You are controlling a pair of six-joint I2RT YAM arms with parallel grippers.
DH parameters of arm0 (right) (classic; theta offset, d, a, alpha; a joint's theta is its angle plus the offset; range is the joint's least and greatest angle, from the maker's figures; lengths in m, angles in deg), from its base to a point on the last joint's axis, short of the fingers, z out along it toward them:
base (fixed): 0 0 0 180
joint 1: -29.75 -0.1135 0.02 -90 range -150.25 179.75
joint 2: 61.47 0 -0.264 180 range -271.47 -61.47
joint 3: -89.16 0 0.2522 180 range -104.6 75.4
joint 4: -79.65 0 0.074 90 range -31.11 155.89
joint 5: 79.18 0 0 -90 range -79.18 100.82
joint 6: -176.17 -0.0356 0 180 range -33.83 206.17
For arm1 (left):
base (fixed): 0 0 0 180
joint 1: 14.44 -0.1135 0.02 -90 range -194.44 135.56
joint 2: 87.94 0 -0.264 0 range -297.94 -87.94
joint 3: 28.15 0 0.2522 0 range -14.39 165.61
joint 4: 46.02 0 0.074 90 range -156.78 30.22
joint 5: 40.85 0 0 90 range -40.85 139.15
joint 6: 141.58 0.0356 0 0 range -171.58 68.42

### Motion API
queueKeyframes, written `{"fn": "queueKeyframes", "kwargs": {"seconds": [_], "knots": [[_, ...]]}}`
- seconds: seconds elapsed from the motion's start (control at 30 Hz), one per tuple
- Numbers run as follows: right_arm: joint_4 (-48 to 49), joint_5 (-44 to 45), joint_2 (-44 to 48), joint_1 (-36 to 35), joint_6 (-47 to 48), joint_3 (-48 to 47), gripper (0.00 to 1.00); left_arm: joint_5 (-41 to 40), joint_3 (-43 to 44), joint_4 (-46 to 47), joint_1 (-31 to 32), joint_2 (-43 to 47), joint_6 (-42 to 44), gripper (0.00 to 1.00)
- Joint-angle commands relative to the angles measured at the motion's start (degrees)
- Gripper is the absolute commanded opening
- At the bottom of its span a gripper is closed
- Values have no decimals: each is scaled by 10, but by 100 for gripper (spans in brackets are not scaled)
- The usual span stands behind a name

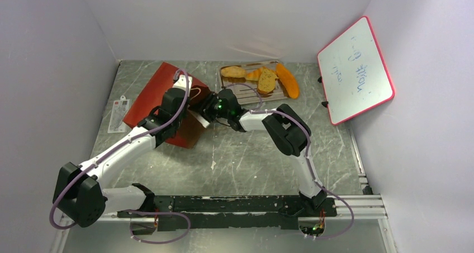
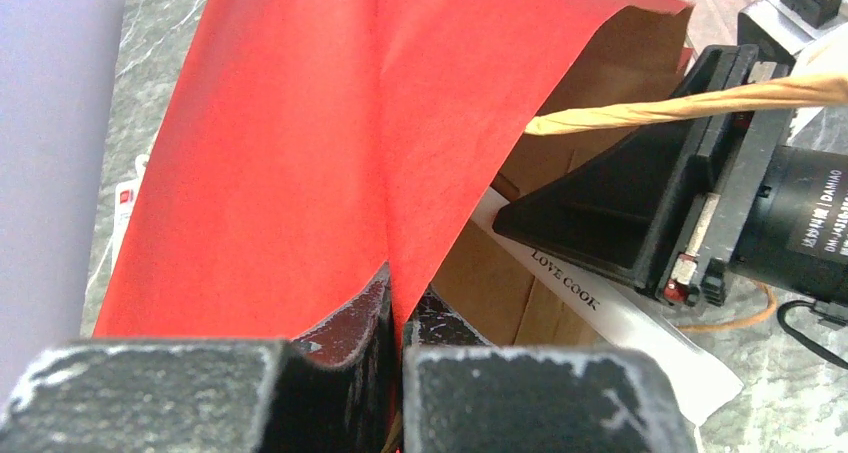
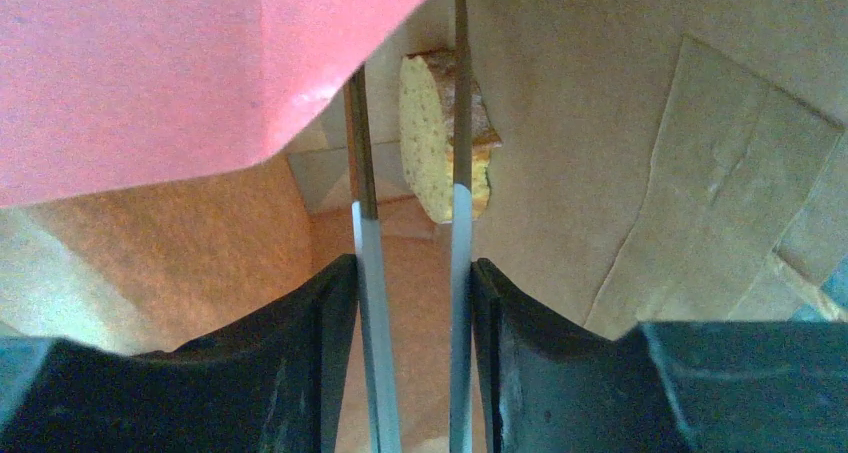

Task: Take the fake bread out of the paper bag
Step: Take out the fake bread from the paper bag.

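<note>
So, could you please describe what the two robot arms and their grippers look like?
Both the left arm and right arm have white links, chunky black joints and a looping greyish-purple cable. The left gripper has scuffed black fingers. The right gripper holds thin silvery tongs in black fingers, and white lettering marks its black motor housing.

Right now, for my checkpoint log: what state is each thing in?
Bag: on its side, mouth open.
Left gripper: shut on bag's upper wall.
Right gripper: part open, holding tongs, their arms inside bag, astride slice.
Slice: on edge inside bag.
Other bread: out, on or by tray.
Tray: flat, loaded.
Whiteboard: leaning on wall.
</note>
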Motion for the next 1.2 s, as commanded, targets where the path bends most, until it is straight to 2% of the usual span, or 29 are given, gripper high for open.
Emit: {"fn": "queueKeyframes", "kwargs": {"seconds": [0.0, 0.3, 0.67, 1.03, 1.17], "knots": [[30, -18, 46, 3, 18, 19, 47, 16, 1, 4, 3, 21, 15, 7], [23, -14, 96, 8, 51, 67, 47, 15, 3, -8, -1, 34, 28, 7], [6, -16, 110, 10, 58, 83, 47, 30, 15, -16, -1, 42, 34, 7], [18, -37, 59, 12, 49, 48, 48, 73, 19, -20, -1, 52, 47, 7], [49, -55, 36, 17, 31, 45, 48, 88, 19, -20, -1, 57, 50, 7]]}}
